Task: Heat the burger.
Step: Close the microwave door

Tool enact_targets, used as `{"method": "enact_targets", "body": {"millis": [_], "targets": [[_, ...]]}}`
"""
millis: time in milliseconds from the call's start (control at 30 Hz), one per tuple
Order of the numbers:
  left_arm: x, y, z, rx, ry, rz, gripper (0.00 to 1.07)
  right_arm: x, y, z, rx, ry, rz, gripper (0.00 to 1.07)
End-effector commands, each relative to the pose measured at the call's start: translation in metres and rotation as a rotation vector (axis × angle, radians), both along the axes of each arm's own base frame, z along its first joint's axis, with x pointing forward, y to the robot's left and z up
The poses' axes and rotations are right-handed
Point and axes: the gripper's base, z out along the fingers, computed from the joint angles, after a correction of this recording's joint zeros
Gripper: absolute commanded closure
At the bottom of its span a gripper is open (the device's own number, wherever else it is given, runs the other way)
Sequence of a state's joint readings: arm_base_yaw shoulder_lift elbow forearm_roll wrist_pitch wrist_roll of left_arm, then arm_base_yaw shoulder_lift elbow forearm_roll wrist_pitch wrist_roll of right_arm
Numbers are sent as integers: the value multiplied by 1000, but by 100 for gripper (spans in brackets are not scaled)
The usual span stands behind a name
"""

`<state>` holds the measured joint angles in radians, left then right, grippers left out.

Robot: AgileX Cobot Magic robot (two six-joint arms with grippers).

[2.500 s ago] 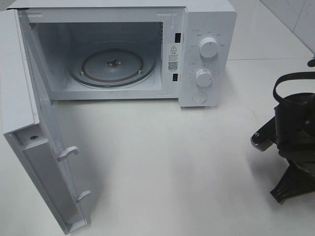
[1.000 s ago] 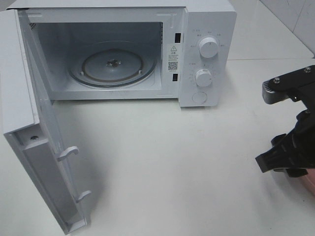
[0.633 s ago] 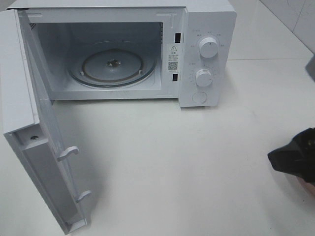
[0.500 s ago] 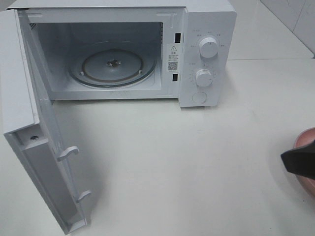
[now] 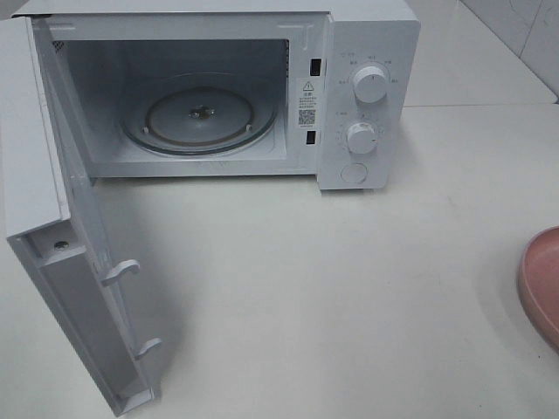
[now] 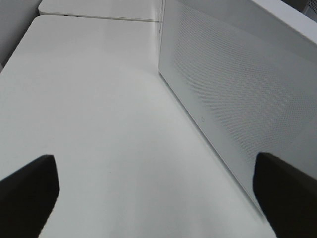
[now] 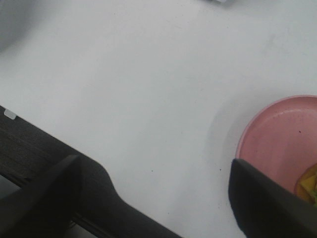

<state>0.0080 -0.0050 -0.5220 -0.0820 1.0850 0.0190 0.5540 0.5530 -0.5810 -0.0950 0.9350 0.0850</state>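
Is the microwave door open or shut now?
Open. The door is swung fully out to the left, and the bare glass turntable shows inside the microwave.

Looks like a mock kitchen corner set up on a lab rig rather than somebody's actual home. There's a compact white countertop microwave (image 5: 262, 87) with two round dials, its door swung wide at 9 o'clock, sitting on a plain matte white bench (image 5: 332, 297). Glossy white wall tiles (image 5: 524, 26) show up at 1 o'clock. A round pink plate (image 5: 541, 284) peeks in at 3 o'clock. The bench is bare and spotless, which feels more test setup than lived-in kitchen.
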Motion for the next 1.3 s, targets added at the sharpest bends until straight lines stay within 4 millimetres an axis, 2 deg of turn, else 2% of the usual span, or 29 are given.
{"method": "enact_targets", "body": {"millis": [33,333,467,733,867,1100,1300], "targets": [[0,0,0,-2,-15,0,7,-2,-5,1,-35,-16,-3,31],[0,0,0,-2,-15,0,7,-15,-25,-1,-8,-118,-154,31],[0,0,0,-2,-15,0,7,-28,-32,-6,29,-159,-234,31],[0,0,0,-2,-15,0,7,-49,-42,-3,71,-286,-355,31],[0,0,0,-2,-15,0,7,-59,-44,-7,75,-316,-406,31],[0,0,0,-2,-15,0,7,-82,-46,-7,101,-466,-501,31],[0,0,0,-3,-17,-1,7,-82,-46,-7,97,-464,-514,31]]}}
